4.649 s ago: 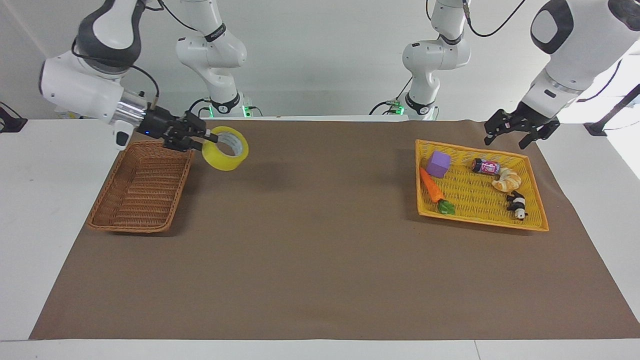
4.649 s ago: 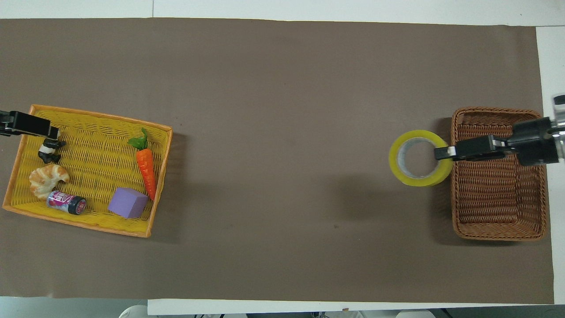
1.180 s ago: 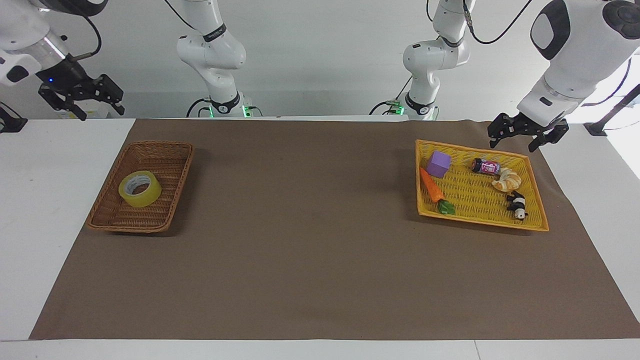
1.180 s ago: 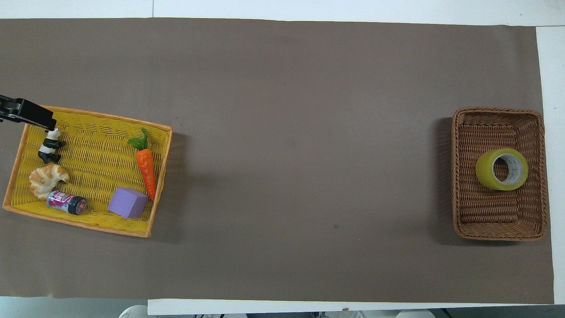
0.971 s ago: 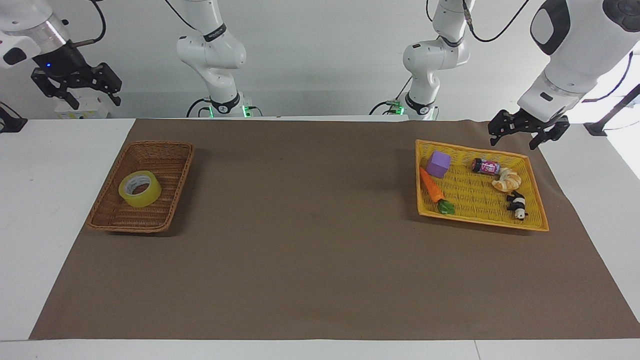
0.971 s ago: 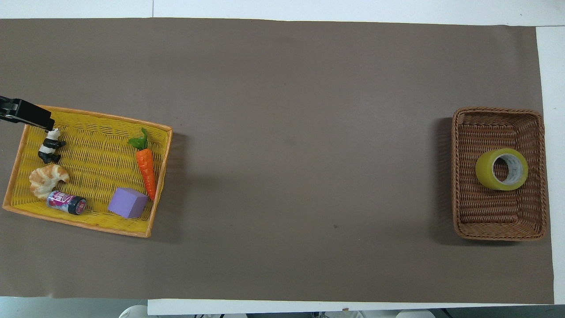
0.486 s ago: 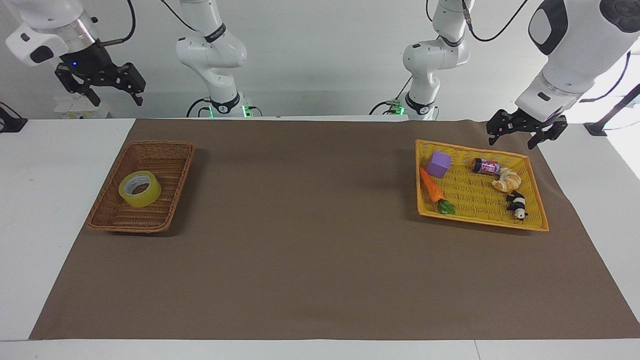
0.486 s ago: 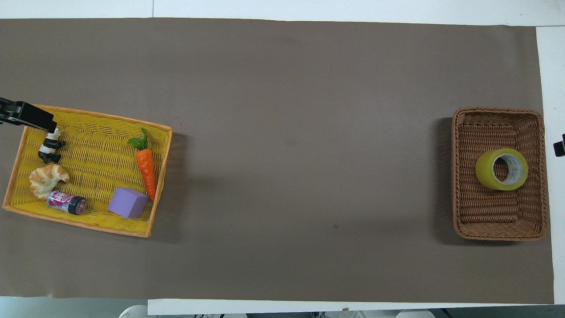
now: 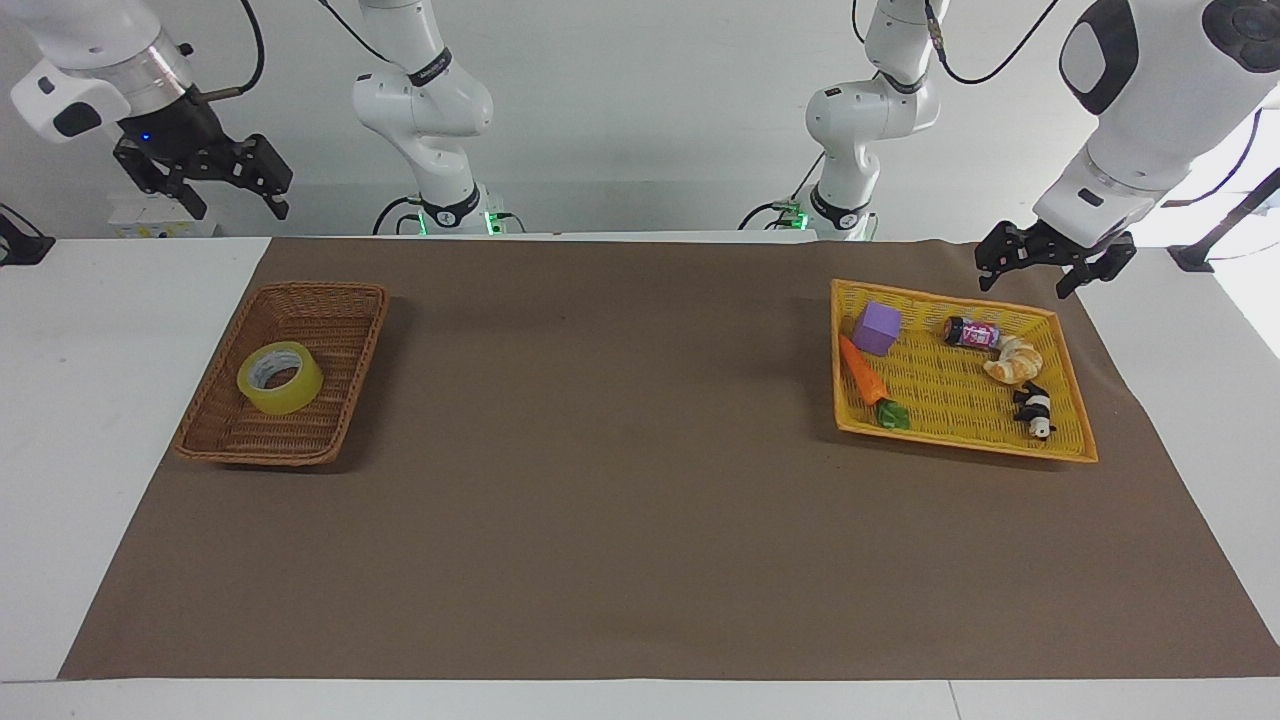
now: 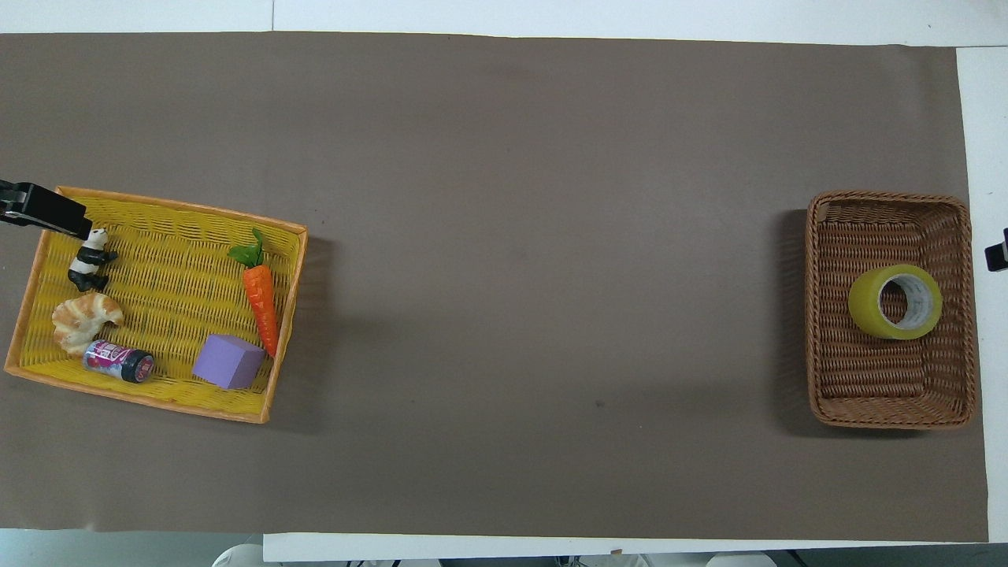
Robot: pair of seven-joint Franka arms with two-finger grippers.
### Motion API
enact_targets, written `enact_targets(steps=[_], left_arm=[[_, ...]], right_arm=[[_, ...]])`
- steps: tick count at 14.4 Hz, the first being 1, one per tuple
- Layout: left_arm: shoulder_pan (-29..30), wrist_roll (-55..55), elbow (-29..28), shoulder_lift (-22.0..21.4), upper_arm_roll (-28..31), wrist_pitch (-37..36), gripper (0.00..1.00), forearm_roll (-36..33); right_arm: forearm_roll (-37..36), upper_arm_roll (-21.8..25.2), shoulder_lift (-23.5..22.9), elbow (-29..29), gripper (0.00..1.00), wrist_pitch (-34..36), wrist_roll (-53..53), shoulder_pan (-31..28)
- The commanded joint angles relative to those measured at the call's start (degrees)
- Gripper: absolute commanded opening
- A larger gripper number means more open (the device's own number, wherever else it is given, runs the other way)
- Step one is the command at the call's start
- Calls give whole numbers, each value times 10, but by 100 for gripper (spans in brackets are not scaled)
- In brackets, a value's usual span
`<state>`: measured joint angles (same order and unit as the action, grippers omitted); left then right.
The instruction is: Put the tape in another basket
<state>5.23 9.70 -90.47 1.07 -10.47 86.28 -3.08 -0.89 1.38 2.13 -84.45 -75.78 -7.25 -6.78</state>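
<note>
My right gripper (image 9: 205, 185) hangs high in the upper left of the facing view, up in the air above the white table edge near the brown wicker basket (image 9: 335, 300), its fingers spread wide and holding nothing. In the overhead view only a dark tip of it (image 10: 998, 257) shows at the right edge of the frame.

The tape (image 9: 280, 377) lies flat inside that basket, in the left part of the facing view, its white core facing up. In the overhead view the tape (image 10: 895, 302) sits in the middle right of the frame, close to the basket's (image 10: 890, 201) long wall at the frame's edge, clear of my fingers.

My left gripper (image 9: 1046, 262) waits in the upper right of the facing view, just above the corner of the yellow tray (image 9: 960, 440), fingers wide and empty. In the tray lie a purple block (image 9: 877, 328), a carrot (image 9: 863, 372), a small can (image 9: 970, 332), a croissant (image 9: 1014, 361) and a panda figure (image 9: 1034, 408).

A brown mat (image 9: 620, 480) covers the table.
</note>
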Motion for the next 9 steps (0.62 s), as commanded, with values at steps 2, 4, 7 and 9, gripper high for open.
enact_targets(steps=[2, 4, 7, 9], left_arm=[[7, 1, -19, -18, -4, -1, 100, -7], [7, 1, -19, -18, -4, -1, 100, -7], [7, 1, -19, -18, -4, -1, 100, -7], [7, 1, -19, -18, -4, -1, 100, -8]], right_arm=[[-12, -2, -11, 17, 100, 8, 4, 8], [-13, 0, -9, 17, 100, 7, 4, 15], [-14, 16, -6, 15, 100, 9, 3, 33], [-15, 41, -6, 13, 100, 7, 3, 61]])
